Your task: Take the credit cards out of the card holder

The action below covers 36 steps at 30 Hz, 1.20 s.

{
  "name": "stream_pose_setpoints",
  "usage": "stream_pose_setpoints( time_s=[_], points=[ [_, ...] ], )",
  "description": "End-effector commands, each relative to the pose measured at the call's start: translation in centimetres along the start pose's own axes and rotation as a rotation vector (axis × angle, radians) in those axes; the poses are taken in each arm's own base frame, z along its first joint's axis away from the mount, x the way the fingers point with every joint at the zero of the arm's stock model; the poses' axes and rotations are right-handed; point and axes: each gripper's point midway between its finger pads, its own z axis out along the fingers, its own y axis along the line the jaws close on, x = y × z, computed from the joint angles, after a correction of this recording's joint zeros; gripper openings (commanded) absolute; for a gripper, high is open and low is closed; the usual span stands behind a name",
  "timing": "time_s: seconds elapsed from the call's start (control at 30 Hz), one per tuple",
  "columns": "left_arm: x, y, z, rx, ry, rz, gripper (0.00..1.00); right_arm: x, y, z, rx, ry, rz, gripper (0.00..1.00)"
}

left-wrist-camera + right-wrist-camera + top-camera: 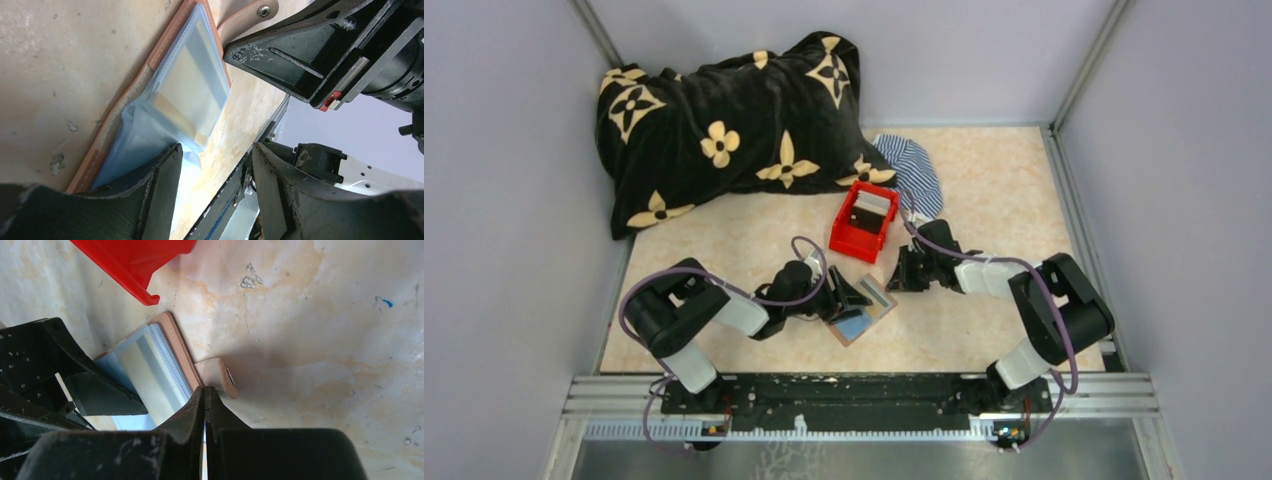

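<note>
- You are working on a pale stone-look table (984, 200) with grey walls (514, 200) on three sides.
- A black flowered pillow (724, 120) fills the back left corner. A striped cloth (914, 170) lies beside it.
- The red box (854, 243) sits in the middle. One of its corners is near the card holder's far corner, but they do not touch.
- The card holder (879, 300) lies open and flat between your two arms, near the table's front edge.
- A light blue plastic sleeve shows at the holder's near end.
- Your left gripper (216, 150) has its jaws spread apart. One finger (160, 185) rests over the blue end of the holder, and the other's tip is over the holder too.
- Your right gripper (205, 395) is pinched tight. Its tip sits on the holder's brown edge, just beside the snap tab (220, 375).
- The table to the right of the tab is bare.
</note>
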Motion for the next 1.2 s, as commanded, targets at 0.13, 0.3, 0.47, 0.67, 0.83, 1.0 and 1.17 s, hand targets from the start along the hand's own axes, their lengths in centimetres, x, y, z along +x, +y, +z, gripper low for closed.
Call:
stream_pose_setpoints(
  time_s=[0.13, 0.3, 0.47, 0.67, 0.83, 1.0, 1.17],
  points=[
    [-0.2, 5.3, -0.2, -0.185, -0.014, -0.012, 0.62, 7.4, -2.2, -0.3, 0.010, 0.211, 0.043, 0.00],
    [-1.5, 5.7, -0.5, -0.222, -0.050, 0.008, 0.62, 8.7, -1.7, -0.8, -0.001, 0.253, 0.023, 0.00],
    [-2.6, 5.8, -0.8, -0.249, -0.086, 0.022, 0.62, 9.9, -0.3, -1.3, -0.029, 0.284, -0.004, 0.00],
    [-2.9, 5.7, -0.7, -0.249, -0.081, 0.025, 0.63, 10.4, 0.6, -2.0, -0.047, 0.283, -0.018, 0.00],
    [-2.4, 5.9, -0.9, -0.242, -0.067, 0.016, 0.62, 10.1, 0.4, -1.7, -0.034, 0.274, -0.014, 0.00],
    [-2.9, 5.6, -1.5, -0.255, -0.087, 0.052, 0.61, 7.4, 1.1, -2.8, -0.005, 0.174, -0.019, 0.00],
    [-2.9, 5.0, -1.8, -0.250, -0.081, 0.067, 0.60, 4.7, 2.8, -4.1, -0.011, 0.099, -0.043, 0.00]
  ],
)
